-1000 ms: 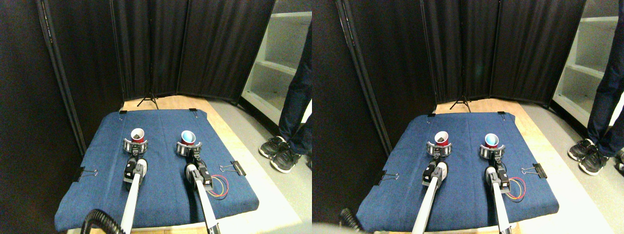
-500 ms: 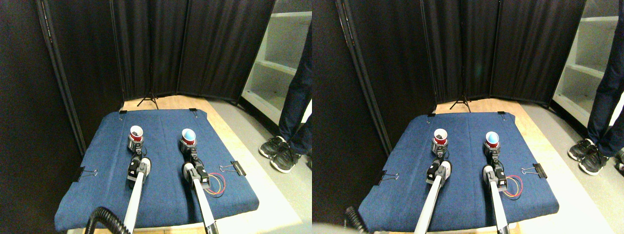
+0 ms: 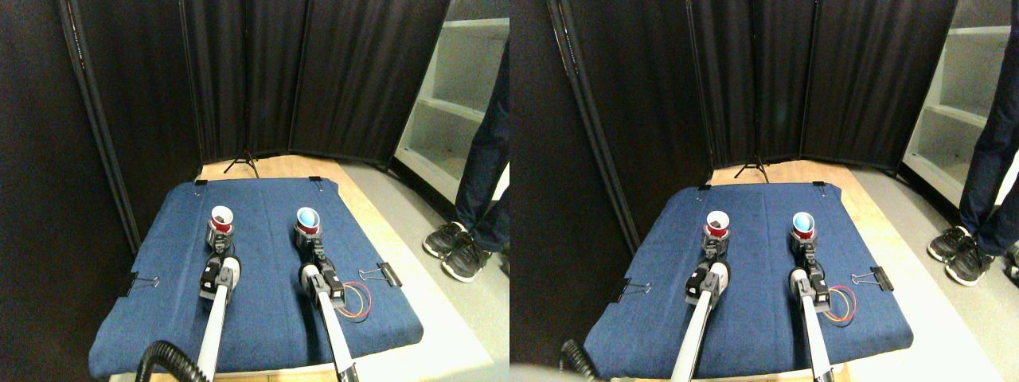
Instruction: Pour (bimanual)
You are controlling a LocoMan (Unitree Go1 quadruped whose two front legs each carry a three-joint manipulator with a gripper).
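Around the base of each cup a gripper is clamped: the left gripper (image 3: 219, 237) on the red cup with white inside (image 3: 221, 218), the right gripper (image 3: 307, 236) on the red cup with blue inside (image 3: 308, 220). Both cups are held upright over the blue cloth (image 3: 263, 318). Binder clips (image 3: 388, 274) are seen at 3 o'clock, shoes (image 3: 454, 248) further out.

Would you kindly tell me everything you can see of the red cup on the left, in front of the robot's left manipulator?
The left red cup is a small cup, seemingly plastic, with a red outside, a white rim and a pale inside. Something dark lies in the bottom, too small to identify. It stands upright on the blue cloth, toward the far left, level with the other cup. The left gripper closes around its lower body from the near side.
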